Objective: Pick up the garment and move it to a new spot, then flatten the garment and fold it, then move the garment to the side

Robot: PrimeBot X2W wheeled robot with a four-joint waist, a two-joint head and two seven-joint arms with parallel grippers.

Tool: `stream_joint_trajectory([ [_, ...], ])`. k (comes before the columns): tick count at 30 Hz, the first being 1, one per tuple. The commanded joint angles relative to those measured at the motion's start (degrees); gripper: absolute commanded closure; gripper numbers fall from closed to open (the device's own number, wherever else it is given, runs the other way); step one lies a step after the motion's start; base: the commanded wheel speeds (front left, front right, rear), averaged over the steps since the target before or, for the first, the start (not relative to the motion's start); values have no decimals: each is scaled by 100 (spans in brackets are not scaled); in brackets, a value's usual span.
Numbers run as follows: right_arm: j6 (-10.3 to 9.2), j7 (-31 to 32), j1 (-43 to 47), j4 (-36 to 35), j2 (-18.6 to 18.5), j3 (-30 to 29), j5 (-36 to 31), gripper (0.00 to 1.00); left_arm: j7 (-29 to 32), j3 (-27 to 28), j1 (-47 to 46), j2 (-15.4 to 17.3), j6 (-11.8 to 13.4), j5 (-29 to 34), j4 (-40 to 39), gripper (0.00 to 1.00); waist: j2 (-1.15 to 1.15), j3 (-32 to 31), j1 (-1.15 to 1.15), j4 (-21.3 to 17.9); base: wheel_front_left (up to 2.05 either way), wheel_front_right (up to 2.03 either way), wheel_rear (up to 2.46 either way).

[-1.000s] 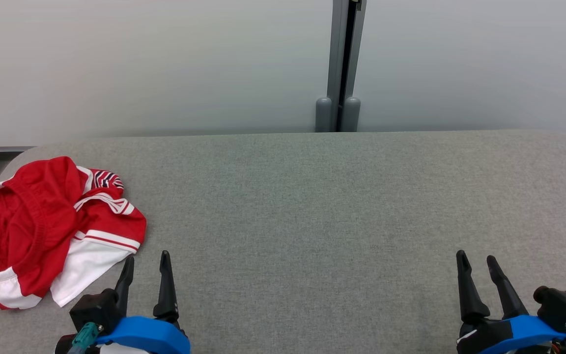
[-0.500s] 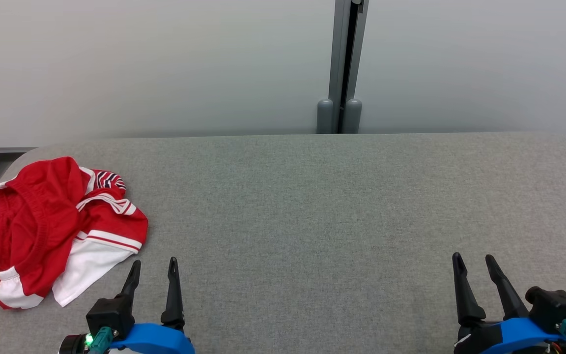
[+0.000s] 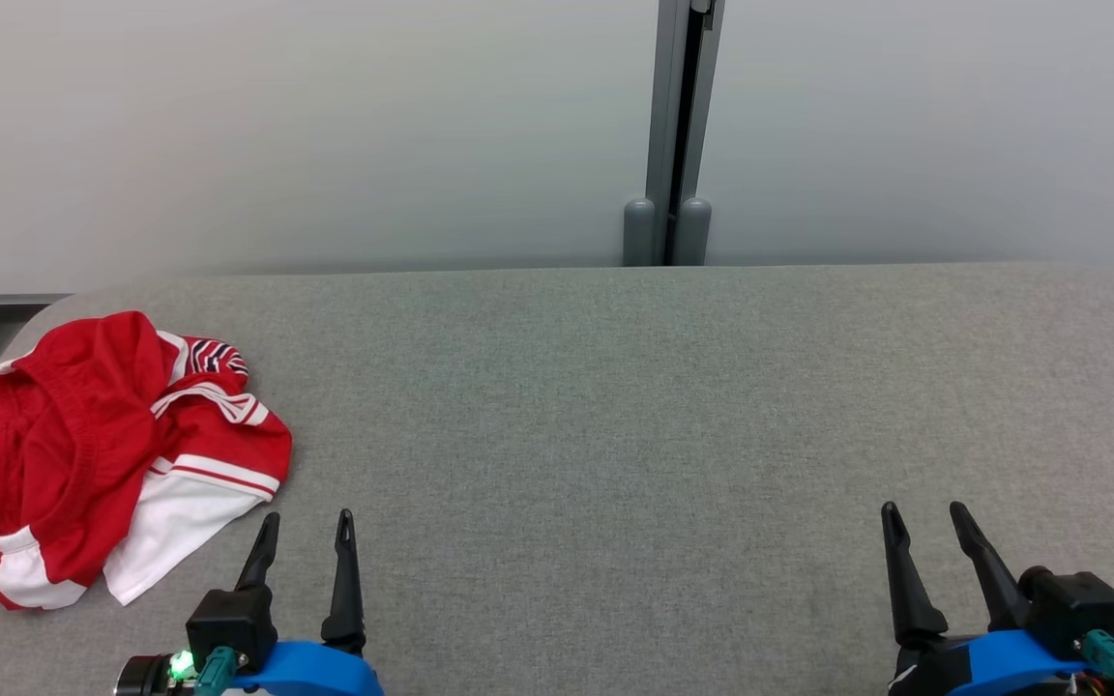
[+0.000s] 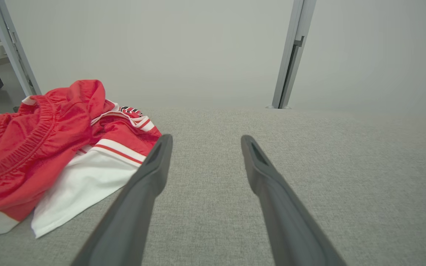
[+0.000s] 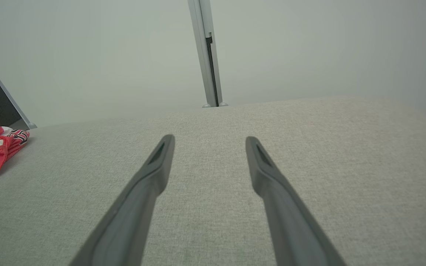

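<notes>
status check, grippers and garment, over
Left gripper open, empty. Right gripper open, empty. Garment crumpled at left end of table, untouched. Path unobstructed.

- One garment (image 3: 102,445) out there, red and white, a single crumpled heap.
- One grey table (image 3: 615,406).
- Two grippers in shot: the left gripper (image 3: 308,516) and the right gripper (image 3: 923,507).
- Four dark fingers (image 3: 344,570) all told, two apiece.
- One grey post (image 3: 678,116) at the back, and two rounded caps (image 3: 637,232) at its foot.
</notes>
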Motion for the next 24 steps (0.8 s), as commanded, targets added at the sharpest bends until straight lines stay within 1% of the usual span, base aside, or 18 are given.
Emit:
stream_joint_trajectory([
  [1,14,-51,76,20,-44,11,-129,0,-59,-46,-79,41,40,108,30,0,0,-8,0,2,0,0,0],
  [5,15,-88,86,47,-45,13,-241,0,-65,-75,-82,44,62,207,44,0,0,-32,0,13,0,0,0],
  [20,14,-104,80,132,-43,7,-125,0,56,-80,-59,83,72,25,14,0,0,-56,0,22,0,0,0],
  [24,14,-103,133,117,-42,-47,-151,0,62,-113,-95,114,85,55,-2,0,0,-41,0,145,0,0,0],
])
